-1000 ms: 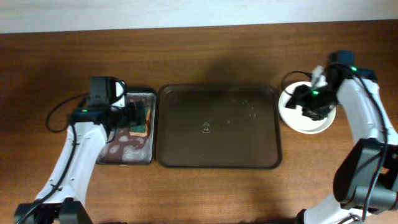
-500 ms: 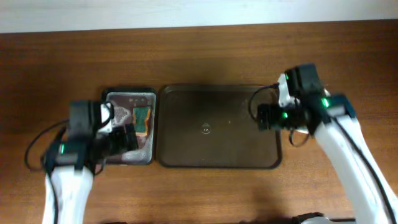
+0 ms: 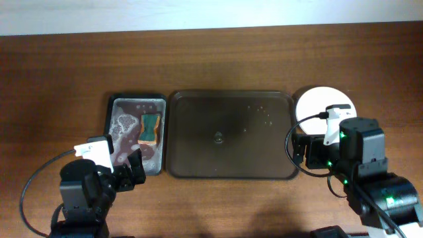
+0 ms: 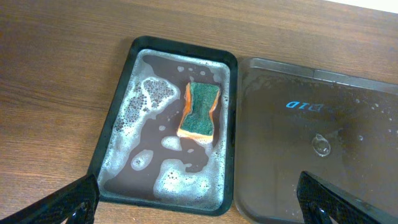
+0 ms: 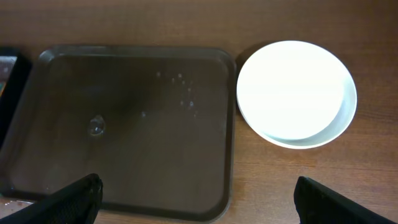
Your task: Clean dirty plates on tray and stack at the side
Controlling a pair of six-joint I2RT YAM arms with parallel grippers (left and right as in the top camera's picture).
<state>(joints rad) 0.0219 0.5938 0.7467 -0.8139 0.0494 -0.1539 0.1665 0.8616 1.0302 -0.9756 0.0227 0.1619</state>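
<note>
The big brown tray [image 3: 231, 168] sits mid-table [image 3: 218, 59], wet, holding a scatter of water drops [image 5: 180, 87] and one small blob near its centre. Just beside its right rim, apart from it and on the bare wood, the plates [image 5: 292, 90] lie stacked, white and clean on top (I can make out two rims slightly offset, but not how many are in the pile). On the other side, close against the tray's left edge, the narrower black tray [image 4: 118, 146] holds brownish water, patches of white foam [image 4: 146, 93] and a green-and-orange sponge [image 4: 200, 110] lying flat toward its upper right. The left gripper [image 4: 198, 202] hangs over the black tray's near edge, fingers spread wide, nothing between them. The right gripper [image 5: 199, 199] hovers just beyond the brown tray's right rim, on the near side of the plates, likewise spread wide and holding nothing
</note>
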